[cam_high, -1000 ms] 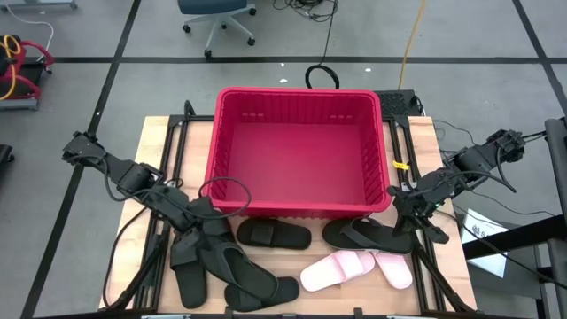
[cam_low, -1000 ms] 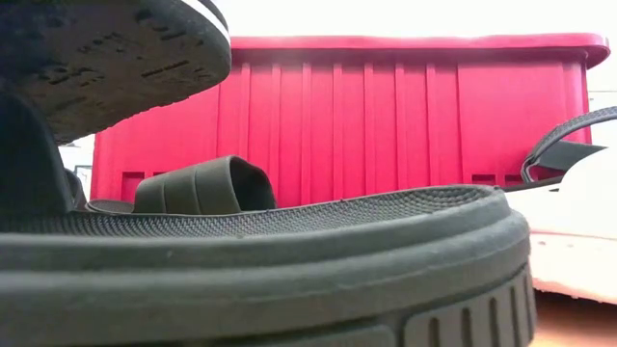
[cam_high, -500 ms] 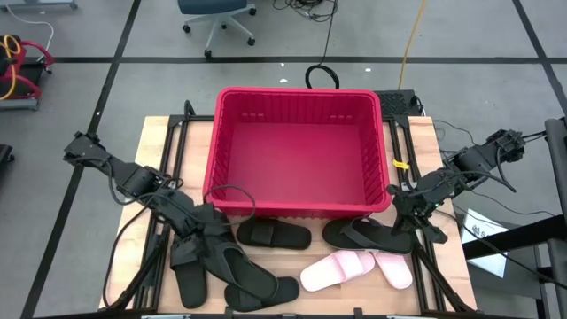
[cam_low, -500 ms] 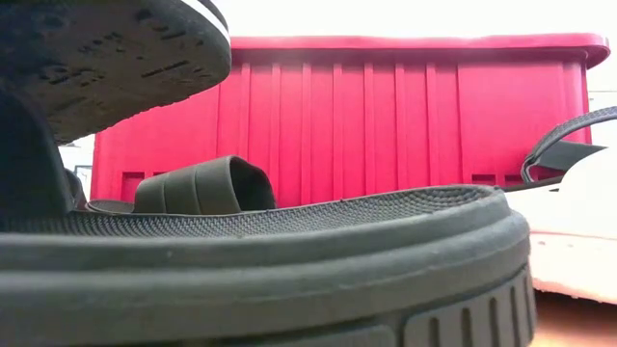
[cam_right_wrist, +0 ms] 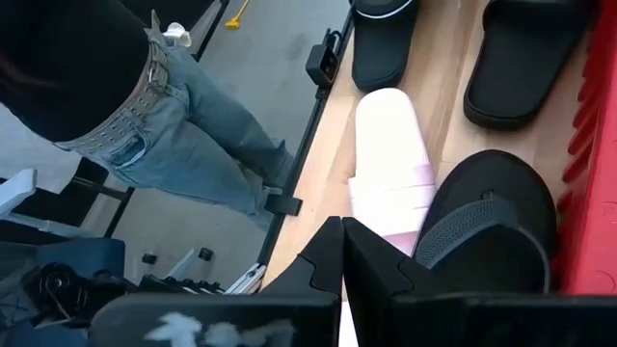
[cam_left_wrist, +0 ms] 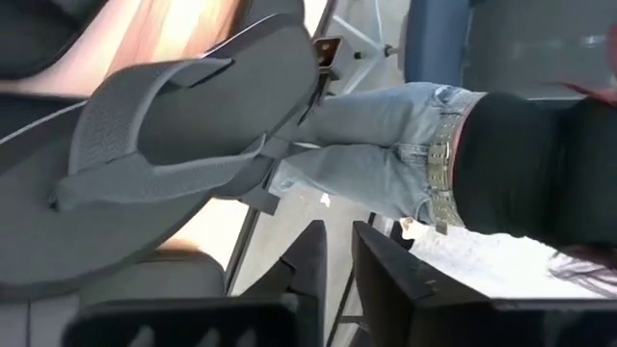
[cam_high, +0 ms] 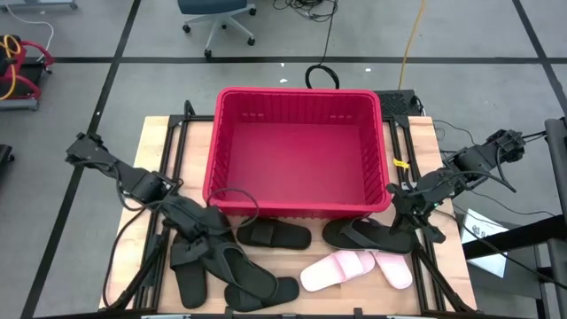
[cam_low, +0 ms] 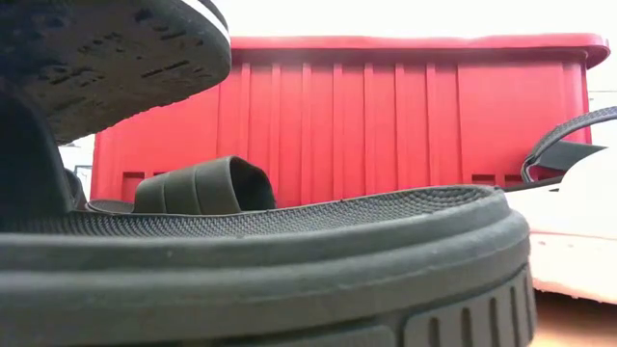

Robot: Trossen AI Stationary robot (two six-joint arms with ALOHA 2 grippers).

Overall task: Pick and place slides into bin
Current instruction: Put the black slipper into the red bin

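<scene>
Left tool (cam_high: pixel 205 232): slightly parted, gripping nothing, over the heaped matte black slides (cam_high: pixel 221 259) at the worktop's (cam_high: pixel 155 151) front-left.
Right tool (cam_high: pixel 409 215): closed, empty, above a black slide (cam_high: pixel 365 236) beside two pale pink slides (cam_high: pixel 354 268).
Large red ribbed plastic bin (cam_high: pixel 299 159): behind them, holding no slides.
Nearby: person in jeans (cam_right_wrist: pixel 183 125) beyond the worktop edge.

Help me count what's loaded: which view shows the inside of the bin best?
The high view: it looks straight down into the bin, showing its whole floor with no slides inside. The low view shows only its outer ribbed wall behind black slides. The right wrist view catches a red edge; the left wrist view shows none of it.
</scene>
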